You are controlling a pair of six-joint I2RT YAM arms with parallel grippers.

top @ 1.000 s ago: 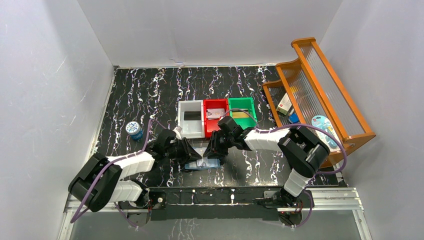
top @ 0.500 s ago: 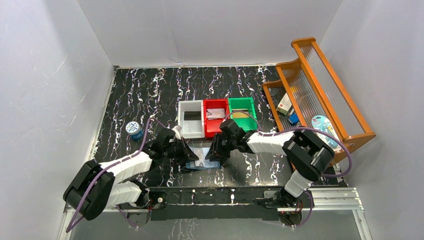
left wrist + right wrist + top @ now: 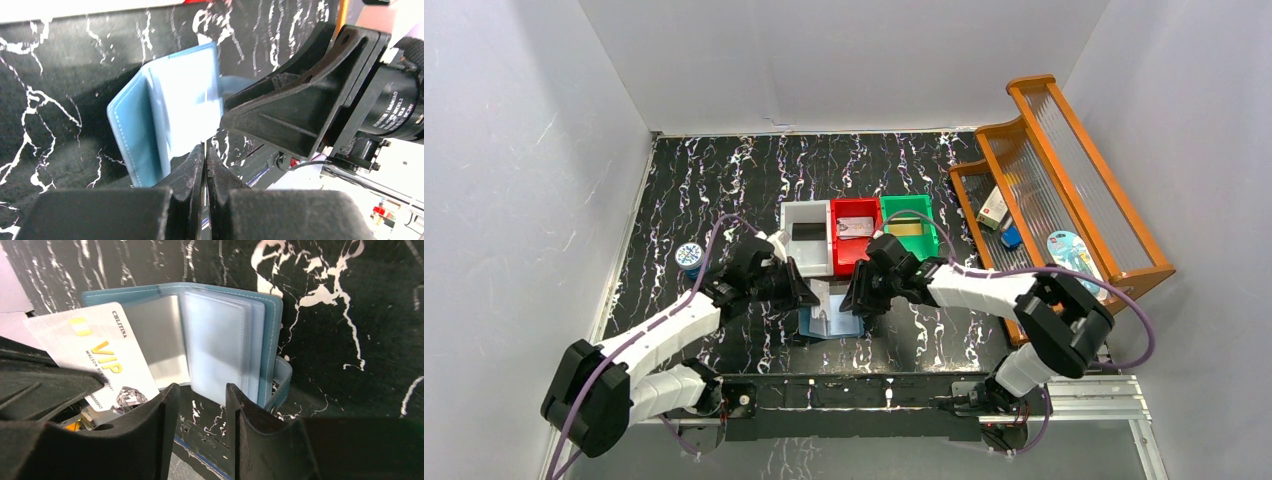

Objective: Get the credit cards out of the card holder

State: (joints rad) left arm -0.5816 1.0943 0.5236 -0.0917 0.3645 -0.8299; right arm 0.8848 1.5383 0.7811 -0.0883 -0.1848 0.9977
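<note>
Left arm [image 3: 664, 330]: reached long and low from the near-left corner, with its wrist just left of the card holder [image 3: 836, 326].
Right arm [image 3: 969, 288]: bent at the elbow, its forearm coming in from the right of the card holder and its wrist tipped down over it.
Left pincer [image 3: 204, 150]: fingers together — clamped on the outer corner of a pale card [image 3: 100, 360] marked VIP, which was fully out of the card holder, held above it.
Right pincer [image 3: 200, 395]: fingers apart, straddling the card holder's near edge at the clear pockets; I could not tell if they touched it.
Card holder: one, lying open on the table [image 3: 724, 180] between the two pincers.
Cards: four counted — the pale card, a black card [image 3: 806, 232] in the white bin [image 3: 790, 240], a grey card [image 3: 856, 228] in the red bin [image 3: 838, 255], and a yellow card in the green bin, the last three beyond the card holder.
Bins: three in a row, the third a green bin [image 3: 929, 230].
</note>
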